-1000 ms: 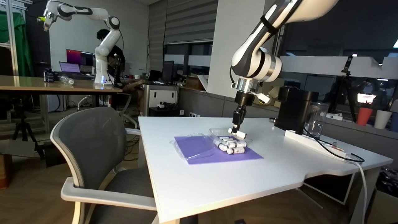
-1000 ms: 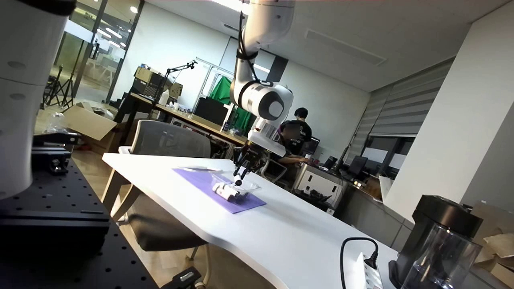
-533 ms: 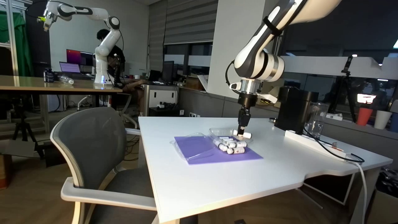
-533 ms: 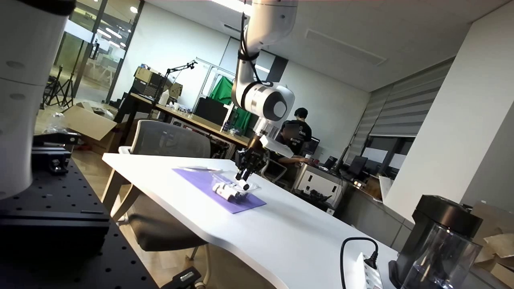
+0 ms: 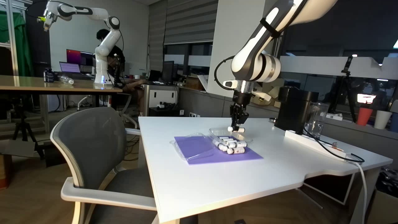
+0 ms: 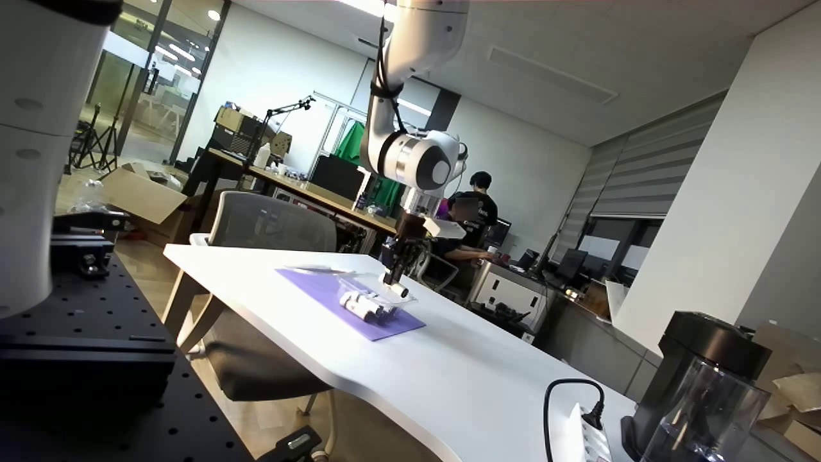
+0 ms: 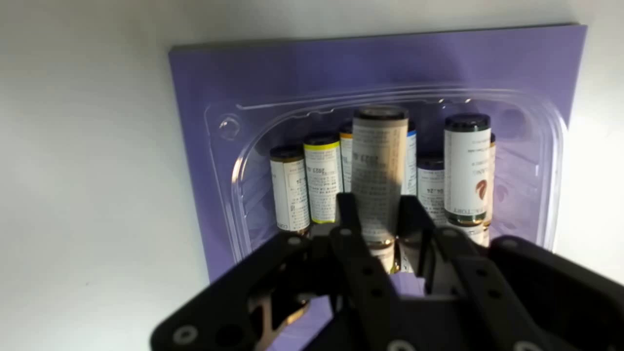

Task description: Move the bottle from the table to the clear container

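My gripper (image 7: pixel 378 201) is shut on a slim whitish bottle (image 7: pixel 379 161) with a white cap, its fingers on both sides of the label. In both exterior views the gripper (image 5: pixel 236 127) (image 6: pixel 390 277) holds the bottle (image 5: pixel 242 129) (image 6: pixel 399 290) lying about level, above the clear container. The low clear container (image 7: pixel 555 146) stands on the purple mat; its rim also shows in an exterior view (image 5: pixel 214 132). Several similar bottles (image 7: pixel 465 165) lie side by side in it, some stacked. The gripper hides their lower ends in the wrist view.
The purple mat (image 5: pixel 199 146) lies on the white table (image 5: pixel 192 186). A clear lid (image 5: pixel 178 151) lies on the mat's side beside the container. A black machine (image 5: pixel 292 109) with a clear tank and a white power strip (image 5: pixel 314 144) with cables stand on the table.
The gripper and held bottle shifted over the container, dipping half a second ago and now higher. The wrist has turned, and the bottle is more level. The container and other bottles have not moved.
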